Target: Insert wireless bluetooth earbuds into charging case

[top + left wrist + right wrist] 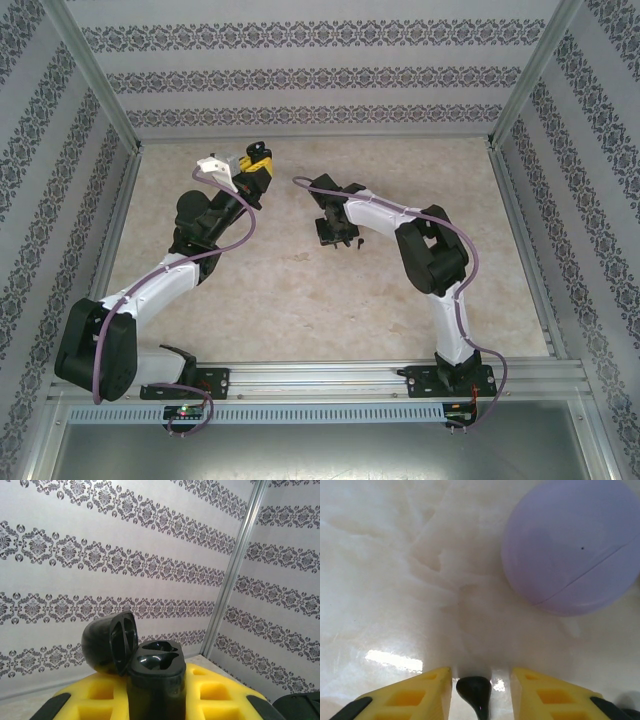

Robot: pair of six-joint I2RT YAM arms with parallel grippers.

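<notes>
**Right gripper**: yellow moulded fingers pointed down at the table. The jaws are narrow but not closed, and a sliver of surface shows on each side of the piece between them.

**Tiny glossy black stemmed earbud**: lies between the right fingers and appears to touch neither. I cannot tell whether it rests flat on the table.

**Pale marbled tabletop**: smooth, with a glare patch just left of the fingers.

**Round lilac plastic case**: lid shut and seam line visible. It sits on the table beyond the fingertips to their right, near but apart from them.

**Left gripper**: raised off the table toward the damask-patterned back wall. It is clamped on the glossy black plastic charging case.

**Case lid**: hinged back to the left. The two moulded wells face up and appear empty.

**Step in hand (judged):** picking up the black earbud, with its matching case held ready in the other arm.

**Next move calls for:**
- closing squarely on a very small, slick body without flicking it sideways;
- lifting it and carrying it across to the held case;
- turning the stem to line up with one well before letting go.

The lilac case is close enough that the approach should stay off its side.
</notes>
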